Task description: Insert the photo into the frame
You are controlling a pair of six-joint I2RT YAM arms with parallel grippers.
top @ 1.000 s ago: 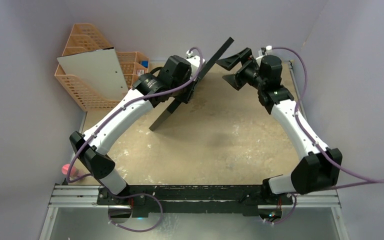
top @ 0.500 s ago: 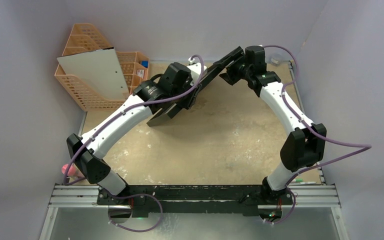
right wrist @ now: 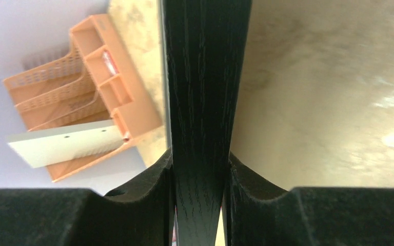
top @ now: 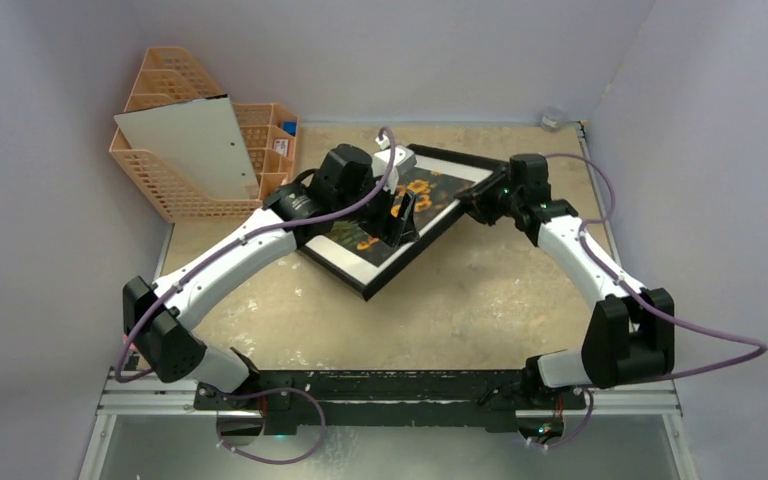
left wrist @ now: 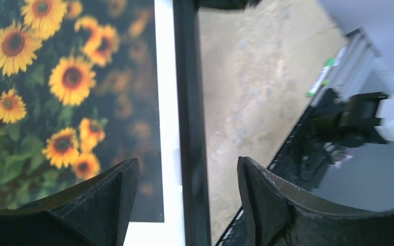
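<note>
Photo [left wrist: 56,87] is sitting inside the frame [top: 365,288], held tilted above the table [top: 480,300]. Left gripper [left wrist: 186,164] is gaping over its border, holding nothing. Right gripper [right wrist: 199,156] is pinching the frame's right edge; tugging sideways risks dragging it askew.

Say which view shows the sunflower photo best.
Left wrist: the photo fills half the view, sunflowers clear. Top external shows it small, partly behind the left gripper. Right wrist shows only the frame edge.
</note>
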